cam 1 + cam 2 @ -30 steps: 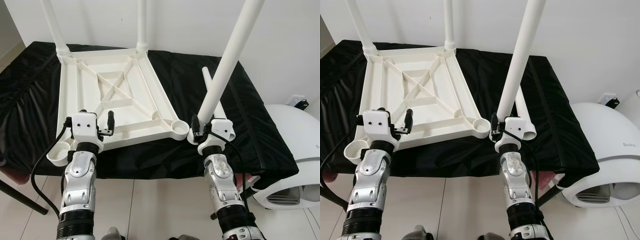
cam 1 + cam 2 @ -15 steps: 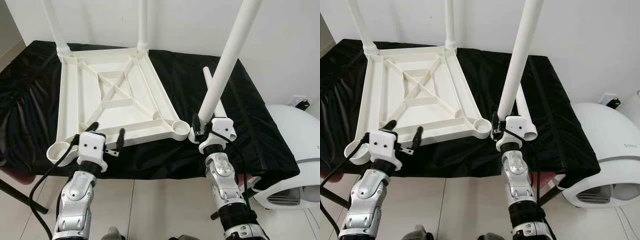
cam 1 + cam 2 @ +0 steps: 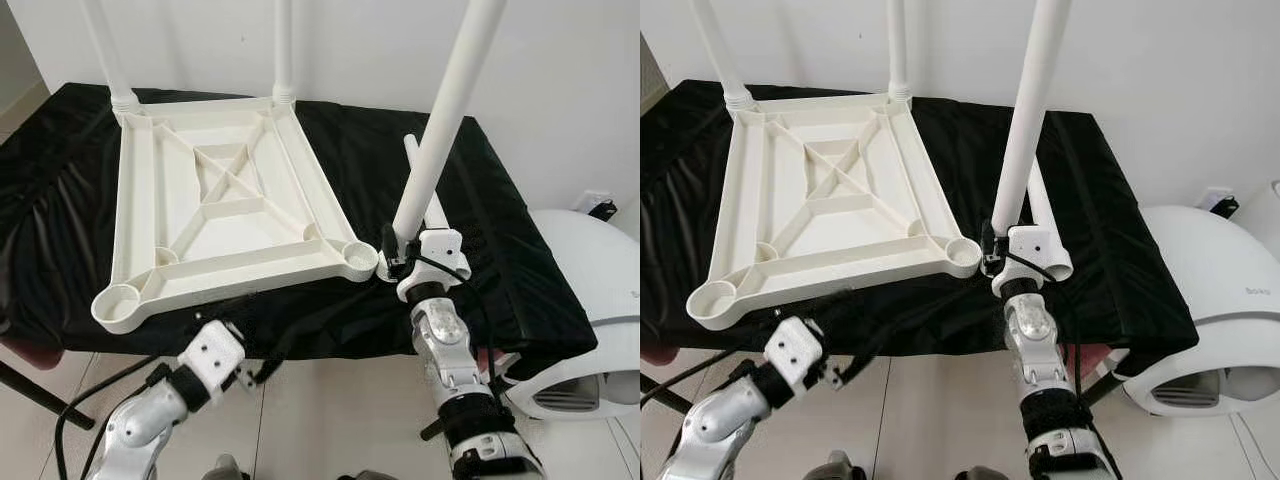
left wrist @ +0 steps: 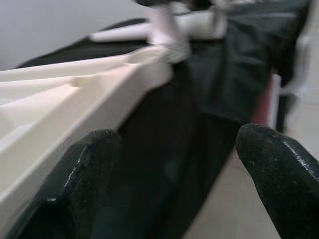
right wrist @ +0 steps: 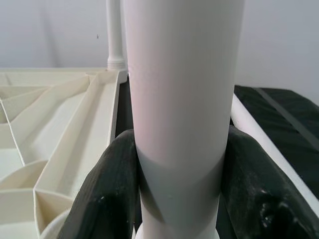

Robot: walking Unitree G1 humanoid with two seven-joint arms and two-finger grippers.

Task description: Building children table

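The white tabletop lies upside down on a black-covered table, with two white legs standing in its far corners. My right gripper is shut on a third leg and holds it nearly upright, its lower end beside the empty front-right socket. In the right wrist view both fingers clamp that leg. A fourth leg lies on the cloth behind it. My left gripper is open at the table's front edge, holding nothing; its fingers stand wide apart by the tabletop's rim.
A white rounded appliance stands on the floor to the right of the table. A white wall runs close behind. The front-left socket lies just inside the table's front edge. A dark bar crosses the tiled floor at lower left.
My left arm has dropped from the tabletop's front edge to the table's front edge, gripper still open. The right gripper has tilted its leg more upright.
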